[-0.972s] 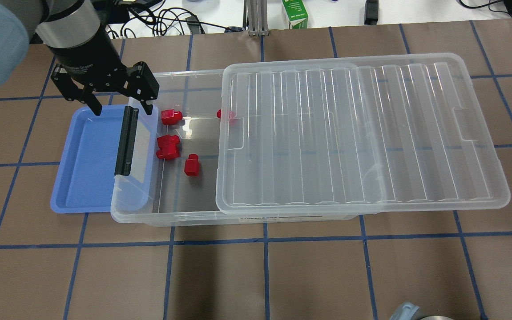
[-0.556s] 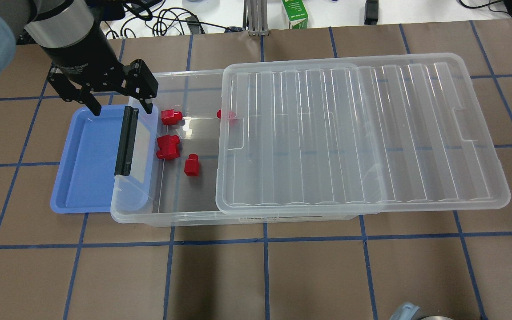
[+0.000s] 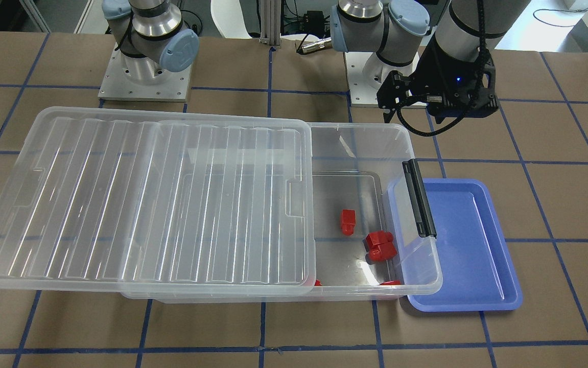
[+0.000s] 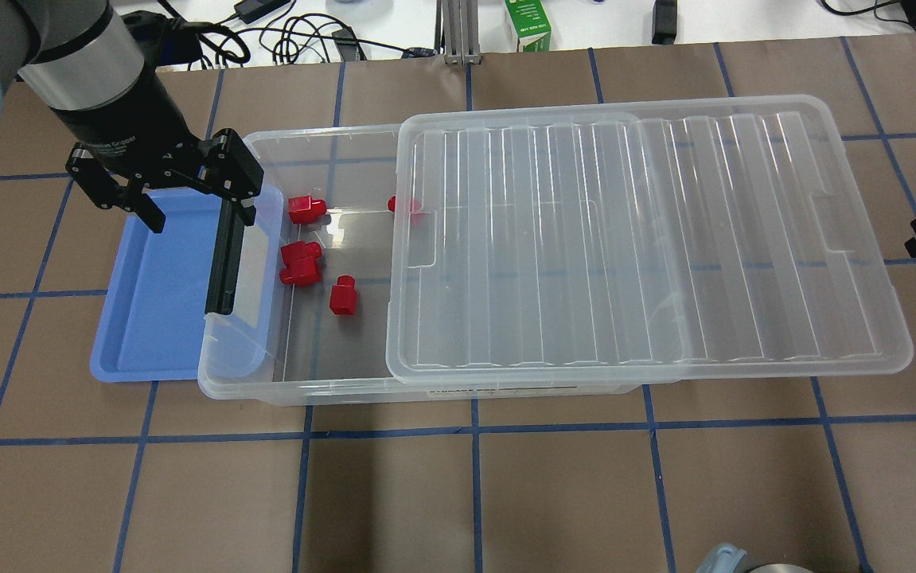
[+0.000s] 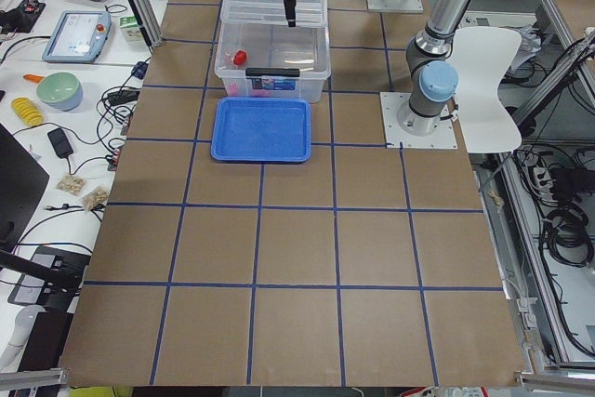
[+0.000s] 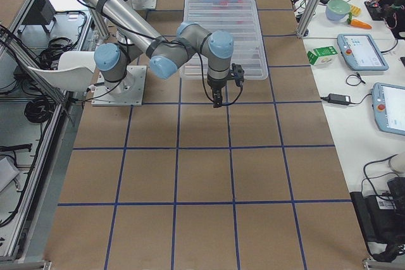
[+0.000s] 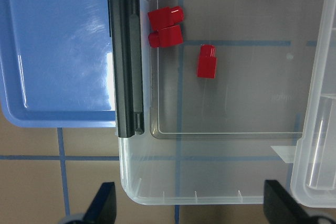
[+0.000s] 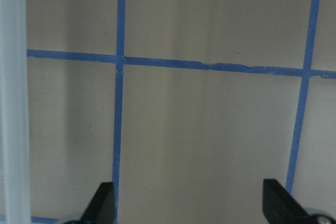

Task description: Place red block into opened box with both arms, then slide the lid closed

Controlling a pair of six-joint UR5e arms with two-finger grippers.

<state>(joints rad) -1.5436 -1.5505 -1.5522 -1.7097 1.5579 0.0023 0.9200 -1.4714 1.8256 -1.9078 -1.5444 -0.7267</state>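
Overhead exterior shows the red block (image 4: pixel 342 295) lying on the floor of the box (image 4: pixel 290 391), in its uncovered end (other red pieces (image 4: pixel 301 264) lie near it). The lid (image 4: pixel 648 239) covers the rest and juts past the opposite end. The left hand (image 4: pixel 199 216) hangs released and empty above the box's handled corner. The right hand (image 8: pixel 191 208), fingers spread, is over bare table (image 8: pixel 210 129).

The counter (image 4: pixel 473 493) is viewed steeply from behind the robot (image 3: pixel 145 76) and, mirrored, from across it; the box (image 4: pixel 306 394) is shared by both. Both ends are covered from far off. The left wrist view is held close above the box corner, the right above the counter.
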